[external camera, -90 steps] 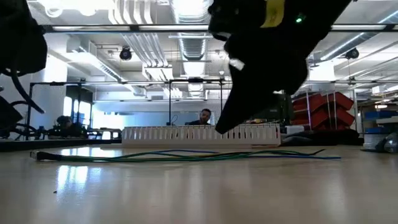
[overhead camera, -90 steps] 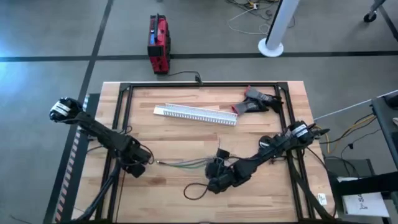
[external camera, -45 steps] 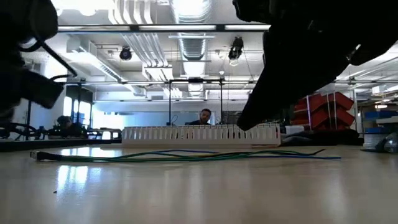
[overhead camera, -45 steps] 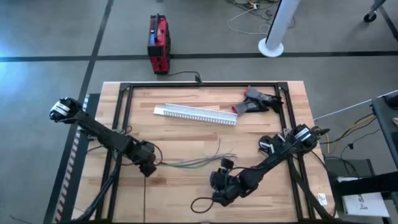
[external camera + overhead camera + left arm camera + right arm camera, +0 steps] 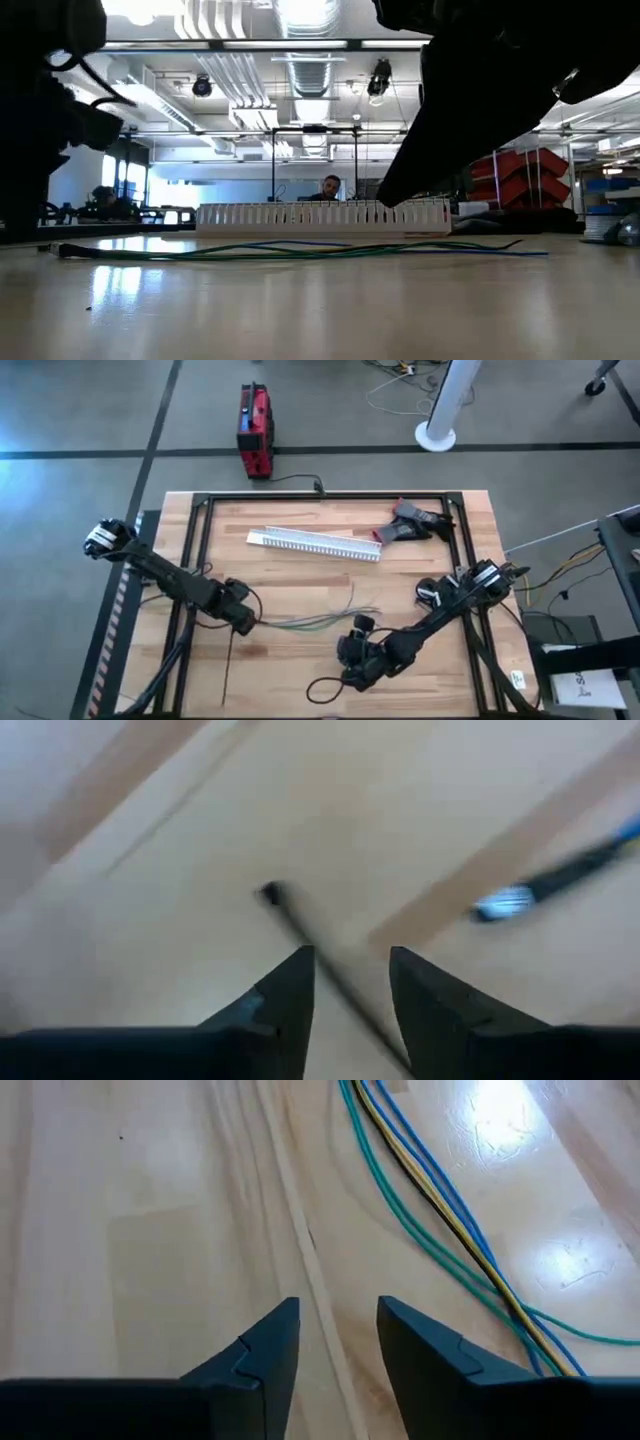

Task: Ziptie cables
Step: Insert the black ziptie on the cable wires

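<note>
The cables [image 5: 310,621] lie limp across the table's middle, green, blue, yellow and dark strands [image 5: 430,1210], their far ends fanned out. They also show in the low view as the cables [image 5: 300,250]. The ziptie [image 5: 229,670], a thin black strip, lies on the wood and runs from the cables' left end toward the near edge. My left gripper [image 5: 243,624] hovers open at that left end, with the ziptie [image 5: 300,925] passing between its fingers [image 5: 290,985]; I cannot tell whether they touch it. My right gripper [image 5: 350,648] is open with nothing in it [image 5: 338,1305], just nearer than the cables' right part.
A long white slotted channel [image 5: 315,543] lies at the table's far middle, with a pair of black and red gloves [image 5: 415,523] to its right. A thick black cord loops near the front edge [image 5: 318,685]. Black frame rails [image 5: 195,560] border the table's sides.
My right gripper has drawn back from the cables toward the near edge, uncovering their fanned right ends, then stayed. My left gripper has moved toward the right, up to the cables' left end and over the ziptie.
</note>
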### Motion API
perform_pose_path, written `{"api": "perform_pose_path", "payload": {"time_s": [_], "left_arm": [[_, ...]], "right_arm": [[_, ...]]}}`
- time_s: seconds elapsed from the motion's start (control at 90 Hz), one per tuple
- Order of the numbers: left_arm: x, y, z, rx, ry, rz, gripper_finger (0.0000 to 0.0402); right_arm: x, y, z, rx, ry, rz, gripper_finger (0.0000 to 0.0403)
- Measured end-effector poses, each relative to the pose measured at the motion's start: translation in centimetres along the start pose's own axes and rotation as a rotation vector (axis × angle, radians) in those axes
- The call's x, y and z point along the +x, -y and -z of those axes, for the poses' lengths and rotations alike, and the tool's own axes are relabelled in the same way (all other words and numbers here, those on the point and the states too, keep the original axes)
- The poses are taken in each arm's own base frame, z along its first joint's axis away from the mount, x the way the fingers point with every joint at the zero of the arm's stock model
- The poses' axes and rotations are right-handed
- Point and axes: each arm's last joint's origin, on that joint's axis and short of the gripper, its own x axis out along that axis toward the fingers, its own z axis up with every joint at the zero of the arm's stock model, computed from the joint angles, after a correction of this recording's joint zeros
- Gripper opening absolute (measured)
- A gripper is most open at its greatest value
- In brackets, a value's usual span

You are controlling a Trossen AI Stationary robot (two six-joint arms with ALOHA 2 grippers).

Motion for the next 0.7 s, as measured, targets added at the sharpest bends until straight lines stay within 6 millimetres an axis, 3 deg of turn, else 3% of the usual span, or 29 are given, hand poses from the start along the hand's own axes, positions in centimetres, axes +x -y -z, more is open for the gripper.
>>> {"api": "perform_pose_path", "payload": {"time_s": [0.244,0.422,0.7], "left_arm": [[2.0,-1.3,0.4,-0.053,-0.001,-0.015,0.0111],[2.3,-1.2,0.4,-0.049,0.013,0.0,0.0093],[2.2,-1.1,0.2,0.025,0.049,0.003,0.0006]], "right_arm": [[0.0,0.0,-0.1,-0.001,0.008,-0.001,0.0108],[0.1,0.0,-0.2,-0.005,0.013,-0.003,0.0099],[-0.7,0.0,-1.2,-0.046,0.095,0.037,0.0083]]}}
